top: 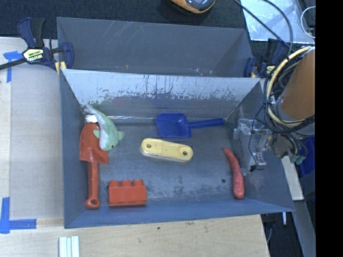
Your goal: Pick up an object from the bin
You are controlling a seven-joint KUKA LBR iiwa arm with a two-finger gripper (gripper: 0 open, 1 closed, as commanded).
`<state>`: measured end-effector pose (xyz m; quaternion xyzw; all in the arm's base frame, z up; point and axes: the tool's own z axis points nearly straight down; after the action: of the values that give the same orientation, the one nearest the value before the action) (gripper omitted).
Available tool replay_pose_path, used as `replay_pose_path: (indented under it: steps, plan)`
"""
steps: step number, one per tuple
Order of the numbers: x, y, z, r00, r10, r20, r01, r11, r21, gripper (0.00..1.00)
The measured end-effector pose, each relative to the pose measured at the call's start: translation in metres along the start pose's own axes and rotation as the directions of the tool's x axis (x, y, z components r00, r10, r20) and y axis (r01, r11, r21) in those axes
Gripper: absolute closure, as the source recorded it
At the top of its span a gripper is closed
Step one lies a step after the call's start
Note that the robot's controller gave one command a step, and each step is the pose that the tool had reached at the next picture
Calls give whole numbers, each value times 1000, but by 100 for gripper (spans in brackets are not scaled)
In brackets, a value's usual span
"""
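My gripper (256, 150) hangs at the right side of the bin, over the sloping right wall. Just left of it and below lies a red chili pepper (235, 174), curved, running from the gripper's side down toward the front right corner. Nothing is seen held by the gripper. A blue scoop (179, 125) lies near the back wall, its handle pointing right toward the gripper. A flat yellow oblong piece (166, 150) rests in the middle of the floor.
At the left lie a red toy shovel (91, 162) with a pale green and white fish toy (107, 130) on its blade. A red building brick (127, 192) sits by the front wall. The arm with its cables stands outside the right rim.
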<state>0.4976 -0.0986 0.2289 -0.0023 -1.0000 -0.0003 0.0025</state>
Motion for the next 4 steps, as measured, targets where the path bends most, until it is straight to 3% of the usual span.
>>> replay_pose_path:
  steps: [1, 2, 3, 4]
  plan:
    - [-1, 1, -5, 1000, -5, 9, 5, 1000, 2, 0]
    - [-16, -20, 74, 943, -333, 10, 333, 943, 5, 0]
    - [-22, -53, 67, 738, -675, 9, 675, 738, 13, 0]
    - [-24, -46, 125, 604, -797, 7, 797, 604, 7, 0]
